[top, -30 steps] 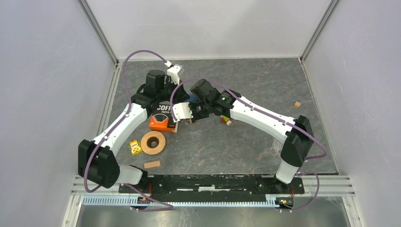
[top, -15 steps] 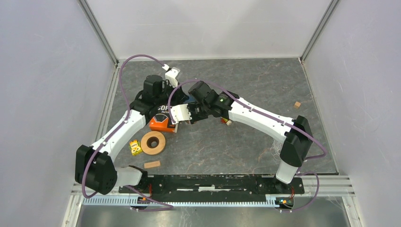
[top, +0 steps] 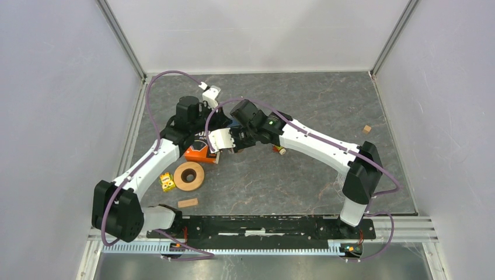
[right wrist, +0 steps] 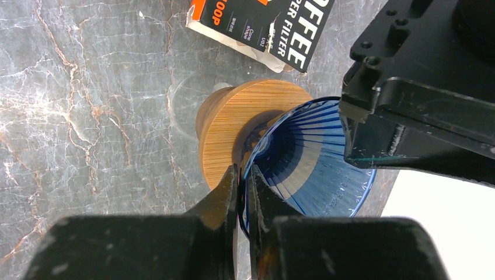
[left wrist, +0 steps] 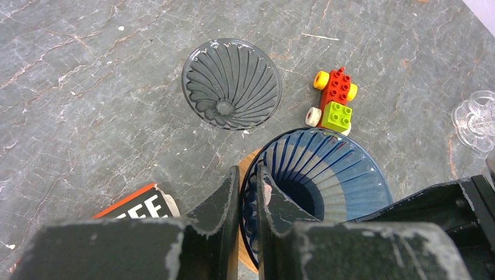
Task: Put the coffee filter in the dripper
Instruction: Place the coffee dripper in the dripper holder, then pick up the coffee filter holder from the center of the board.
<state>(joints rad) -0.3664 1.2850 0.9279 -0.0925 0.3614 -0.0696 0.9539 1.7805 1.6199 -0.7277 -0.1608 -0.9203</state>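
Note:
A blue ribbed see-through dripper (left wrist: 327, 181) stands on a round wooden base (right wrist: 245, 119). My left gripper (left wrist: 248, 175) is shut on its rim, one finger inside the cone and one outside. My right gripper (right wrist: 242, 175) is shut on the rim at another side in the same way. The orange and black coffee filter box (top: 198, 150) lies flat just beside the dripper, and shows in the right wrist view (right wrist: 265, 26). No loose paper filter shows. A second, clear grey dripper (left wrist: 232, 83) rests on the table beyond the blue one.
A small toy of red, green and yellow bricks (left wrist: 334, 104) lies next to the blue dripper. A clear plastic piece (left wrist: 476, 119) sits at the right. A wooden ring (top: 188, 175), a yellow block (top: 167, 181) and a wooden block (top: 188, 203) lie near left. A small cube (top: 366, 129) lies far right.
Both wrists have barely moved, still meeting at the dripper. Nothing was let go or taken hold of.

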